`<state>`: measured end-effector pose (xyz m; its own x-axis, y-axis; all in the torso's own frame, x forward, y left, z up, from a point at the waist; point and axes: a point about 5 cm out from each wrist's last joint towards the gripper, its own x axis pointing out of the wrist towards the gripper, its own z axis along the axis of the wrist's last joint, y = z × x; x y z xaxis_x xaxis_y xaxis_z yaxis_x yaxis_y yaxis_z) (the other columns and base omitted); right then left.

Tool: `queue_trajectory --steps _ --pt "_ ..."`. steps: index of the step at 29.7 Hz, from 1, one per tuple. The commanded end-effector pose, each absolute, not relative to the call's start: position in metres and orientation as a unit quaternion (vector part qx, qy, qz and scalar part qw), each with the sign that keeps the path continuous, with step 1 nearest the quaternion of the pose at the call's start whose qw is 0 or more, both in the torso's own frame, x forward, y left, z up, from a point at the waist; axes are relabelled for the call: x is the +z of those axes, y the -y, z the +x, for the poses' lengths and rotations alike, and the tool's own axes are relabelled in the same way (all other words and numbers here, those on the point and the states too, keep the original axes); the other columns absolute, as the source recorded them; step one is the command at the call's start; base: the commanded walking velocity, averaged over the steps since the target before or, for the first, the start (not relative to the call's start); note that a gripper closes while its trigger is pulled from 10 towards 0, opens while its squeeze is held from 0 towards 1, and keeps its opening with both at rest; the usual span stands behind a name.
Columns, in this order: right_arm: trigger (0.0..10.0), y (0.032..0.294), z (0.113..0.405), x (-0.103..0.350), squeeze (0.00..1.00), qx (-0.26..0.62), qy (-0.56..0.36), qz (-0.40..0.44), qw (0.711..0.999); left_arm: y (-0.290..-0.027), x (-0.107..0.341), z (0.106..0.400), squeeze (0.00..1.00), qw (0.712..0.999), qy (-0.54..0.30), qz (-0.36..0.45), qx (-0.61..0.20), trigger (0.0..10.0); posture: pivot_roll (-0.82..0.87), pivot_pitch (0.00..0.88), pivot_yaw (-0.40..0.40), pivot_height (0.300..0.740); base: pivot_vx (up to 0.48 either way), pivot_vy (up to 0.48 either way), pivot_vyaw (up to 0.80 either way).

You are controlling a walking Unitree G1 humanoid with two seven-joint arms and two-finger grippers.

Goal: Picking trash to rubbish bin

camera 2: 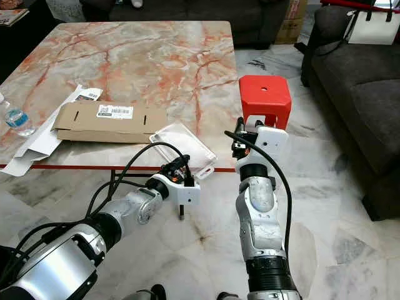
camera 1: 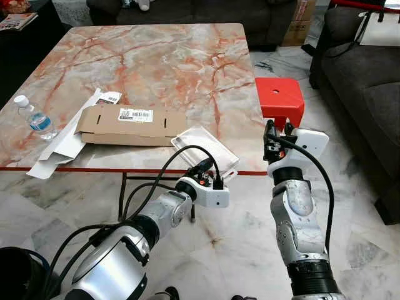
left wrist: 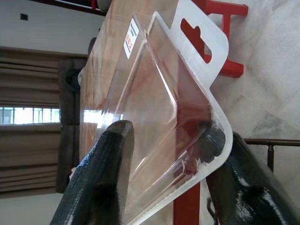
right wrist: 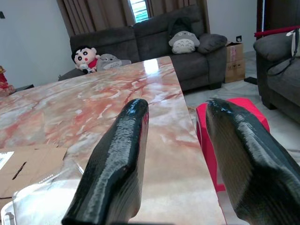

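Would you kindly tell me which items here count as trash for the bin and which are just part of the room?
Trash to pick:
clear plastic pack, with the left pincer around its edge
flattened cardboard box
white paper wrapper
water bottle

Just there:
red stool
marble table
grey sofa

white barcode label on flattened cardboard box, print unreadable

We see even, bright daylight with soft shadows. The marble table carries a pale sheen, and in the right wrist view a window reflects on its far end. In the left wrist view the clear plastic blister pack glints, and the near black fingers look soft.
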<state>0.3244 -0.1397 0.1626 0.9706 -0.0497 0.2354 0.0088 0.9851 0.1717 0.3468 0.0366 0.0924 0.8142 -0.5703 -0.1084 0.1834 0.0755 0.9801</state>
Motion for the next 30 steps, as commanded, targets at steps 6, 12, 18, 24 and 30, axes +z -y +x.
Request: queue_trajectory --steps 6,12,18,24,30 --pt "10.0 0.138 0.324 0.161 0.00 -0.012 0.118 0.090 0.989 -0.048 0.102 0.356 0.00 0.731 0.145 0.626 -0.231 0.0 0.05 0.140 0.025 0.740 0.000 0.000 0.00" --pt "10.0 0.138 0.324 0.161 0.00 -0.012 0.118 0.089 0.989 -0.052 0.109 0.361 0.00 0.739 0.150 0.621 -0.214 0.0 0.05 0.140 0.025 0.740 0.000 0.000 0.00" --pt "10.0 0.138 0.324 0.161 0.00 -0.012 0.118 0.089 0.989 -0.050 0.130 0.367 0.00 0.754 0.197 0.602 -0.175 0.0 0.05 0.138 0.025 0.740 0.000 0.000 0.00" --pt "10.0 0.138 0.324 0.161 0.00 -0.013 0.118 0.089 0.989 -0.050 0.170 0.373 0.00 0.768 0.283 0.566 -0.101 4.7 0.05 0.135 0.022 0.740 0.000 0.000 0.00" --pt "10.0 0.138 0.325 0.161 0.00 -0.011 0.119 0.089 0.989 -0.048 0.191 0.373 0.00 0.771 0.327 0.542 -0.073 10.0 0.05 0.133 0.022 0.740 0.000 0.000 0.00"
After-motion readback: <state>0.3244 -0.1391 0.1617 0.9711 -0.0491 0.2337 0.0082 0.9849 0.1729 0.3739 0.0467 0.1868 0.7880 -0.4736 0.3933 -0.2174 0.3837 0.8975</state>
